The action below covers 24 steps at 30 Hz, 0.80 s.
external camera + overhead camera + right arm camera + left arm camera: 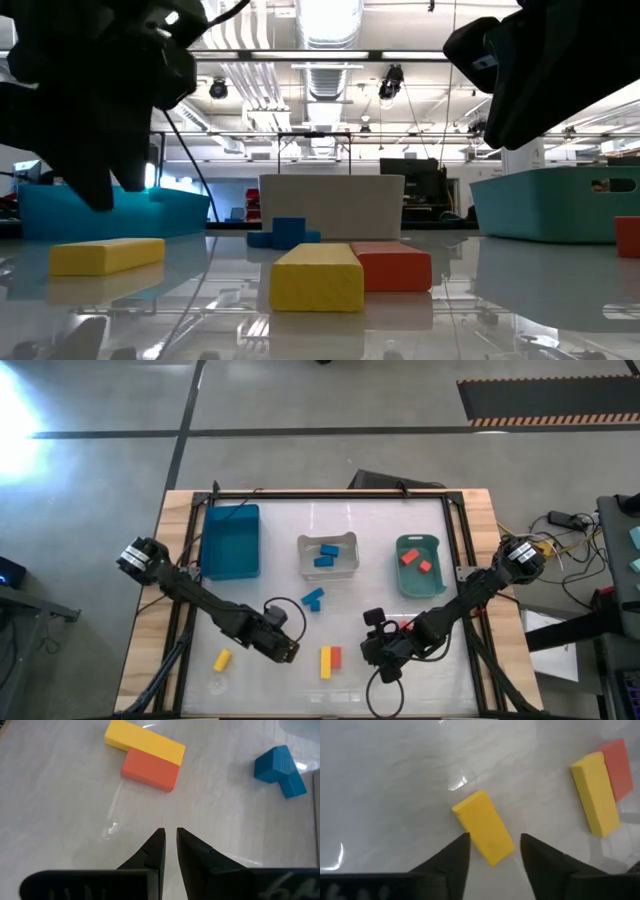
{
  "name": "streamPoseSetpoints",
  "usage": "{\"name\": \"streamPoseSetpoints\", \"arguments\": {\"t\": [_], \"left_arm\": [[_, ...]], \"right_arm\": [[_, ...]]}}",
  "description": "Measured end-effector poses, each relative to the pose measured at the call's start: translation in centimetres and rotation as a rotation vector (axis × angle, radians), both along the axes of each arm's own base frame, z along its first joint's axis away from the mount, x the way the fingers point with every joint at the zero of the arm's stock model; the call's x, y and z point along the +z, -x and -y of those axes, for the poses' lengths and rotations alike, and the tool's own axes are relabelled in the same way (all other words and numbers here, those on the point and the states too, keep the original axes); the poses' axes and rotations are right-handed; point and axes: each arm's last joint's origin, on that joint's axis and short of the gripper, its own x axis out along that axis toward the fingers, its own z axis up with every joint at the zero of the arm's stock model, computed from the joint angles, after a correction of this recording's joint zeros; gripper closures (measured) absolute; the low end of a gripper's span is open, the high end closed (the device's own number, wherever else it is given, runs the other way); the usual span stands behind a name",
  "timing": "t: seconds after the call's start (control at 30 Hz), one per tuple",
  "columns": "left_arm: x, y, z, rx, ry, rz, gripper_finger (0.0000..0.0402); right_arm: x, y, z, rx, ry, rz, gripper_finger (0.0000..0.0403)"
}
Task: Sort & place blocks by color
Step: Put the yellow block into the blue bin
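Observation:
A short yellow block (222, 659) lies flat near the table's near-left edge. Another shows as the yellow block (484, 827) in the left wrist view. A long yellow bar (325, 662) lies side by side with a red block (336, 657) near the middle of the near edge. Joined blue blocks (313, 598) rest in front of the clear bin. My left gripper (493, 836) is open and raised over this second yellow block, touching nothing. My right gripper (170, 831) hovers shut, with only a slit between its fingers, short of the yellow-and-red pair (150, 767).
A blue bin (230, 540) stands far left. The clear bin (328, 556) in the middle holds blue blocks, and the green bin (418, 565) to the right holds red ones. Another red block (628, 236) lies near the right arm. Bare table surface (270, 685) runs along the near edge.

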Motion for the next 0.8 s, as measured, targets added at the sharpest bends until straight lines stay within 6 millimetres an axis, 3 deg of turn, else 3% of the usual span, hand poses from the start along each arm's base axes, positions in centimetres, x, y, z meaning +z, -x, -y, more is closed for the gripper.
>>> {"name": "streamPoseSetpoints", "arguments": {"t": [0.2, 0.5, 0.8], "left_arm": [[-1.5, -0.6, 0.3, 0.094, 0.007, -0.036, 0.0183], [-3.2, -1.2, 0.6, 0.116, -0.056, -0.056, 0.0178], [-3.6, -0.5, 0.4, 0.066, -0.124, -0.138, 0.0183]], "right_arm": [[0.0, 0.0, 0.0, 0.001, 0.003, -0.002, 0.0364], [-0.1, 0.0, 0.0, 0.001, 0.008, -0.002, 0.0365], [-0.1, 0.0, 0.1, -0.016, 0.029, 0.013, 0.0364]]}}
